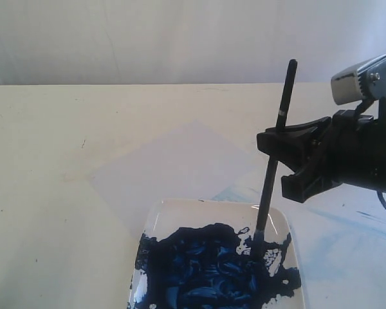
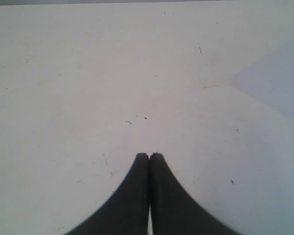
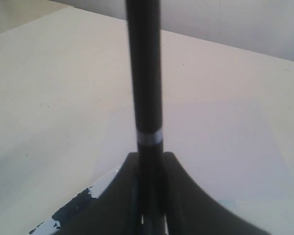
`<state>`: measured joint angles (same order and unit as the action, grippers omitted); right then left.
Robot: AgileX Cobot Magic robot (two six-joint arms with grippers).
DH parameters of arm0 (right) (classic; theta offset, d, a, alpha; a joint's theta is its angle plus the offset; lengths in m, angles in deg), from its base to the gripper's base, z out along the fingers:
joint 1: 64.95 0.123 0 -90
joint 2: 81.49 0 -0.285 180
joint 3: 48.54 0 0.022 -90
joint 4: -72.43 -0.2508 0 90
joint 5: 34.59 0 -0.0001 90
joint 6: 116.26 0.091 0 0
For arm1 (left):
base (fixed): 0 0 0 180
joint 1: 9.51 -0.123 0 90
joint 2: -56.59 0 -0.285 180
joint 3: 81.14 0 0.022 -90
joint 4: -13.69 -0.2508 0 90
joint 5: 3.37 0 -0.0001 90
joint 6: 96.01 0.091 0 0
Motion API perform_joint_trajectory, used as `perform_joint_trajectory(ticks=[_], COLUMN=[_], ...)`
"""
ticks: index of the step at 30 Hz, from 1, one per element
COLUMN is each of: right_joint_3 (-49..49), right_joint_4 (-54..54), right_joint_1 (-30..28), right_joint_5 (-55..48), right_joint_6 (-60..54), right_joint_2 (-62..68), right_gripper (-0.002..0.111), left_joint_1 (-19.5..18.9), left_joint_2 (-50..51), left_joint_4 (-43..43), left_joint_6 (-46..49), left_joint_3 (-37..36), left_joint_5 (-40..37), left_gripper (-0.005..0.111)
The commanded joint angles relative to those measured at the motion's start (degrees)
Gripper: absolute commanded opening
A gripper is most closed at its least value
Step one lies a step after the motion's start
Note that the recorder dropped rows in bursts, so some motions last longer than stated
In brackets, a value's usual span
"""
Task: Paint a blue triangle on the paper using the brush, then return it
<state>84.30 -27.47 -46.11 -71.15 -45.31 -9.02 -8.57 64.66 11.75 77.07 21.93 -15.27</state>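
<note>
The right gripper [image 1: 274, 153] is clamped on the brush [image 1: 285, 96] at mid-handle. It holds the brush near upright so the bristles below it dip into the blue paint [image 1: 206, 267] on the plate [image 1: 180, 207], probably to load colour. The paper [image 1: 174, 161], beside the gripper and beyond the plate, is unpainted. The left gripper [image 2: 149, 157], pressed together and empty, hovers over the table [image 2: 63, 98], apart from the work.

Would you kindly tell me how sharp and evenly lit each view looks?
Exterior view: soft, washed out; the paper barely stands out from the table, while the brush reads clearly. Left wrist view: flat, bright, left gripper jaws a dark silhouette. Right wrist view: brush handle and right gripper jaws close and blurred.
</note>
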Motion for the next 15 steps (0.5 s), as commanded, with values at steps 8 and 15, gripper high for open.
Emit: perform_joint_trajectory(ticks=[8, 15], right_joint_3=[-0.27, -0.27], right_joint_4=[-0.04, -0.04], right_joint_1=[0.09, 0.09], right_joint_5=[-0.23, -0.41], right_joint_6=[5.4, 6.68], right_joint_2=[-0.02, -0.02], right_gripper=[0.0, 0.0], left_joint_1=[0.47, 0.47], left_joint_2=[-0.29, -0.29], left_joint_4=[0.09, 0.09], left_joint_6=[-0.45, -0.45], left_joint_3=[-0.28, -0.28], left_joint_5=[0.3, 0.3], left_gripper=[0.0, 0.0])
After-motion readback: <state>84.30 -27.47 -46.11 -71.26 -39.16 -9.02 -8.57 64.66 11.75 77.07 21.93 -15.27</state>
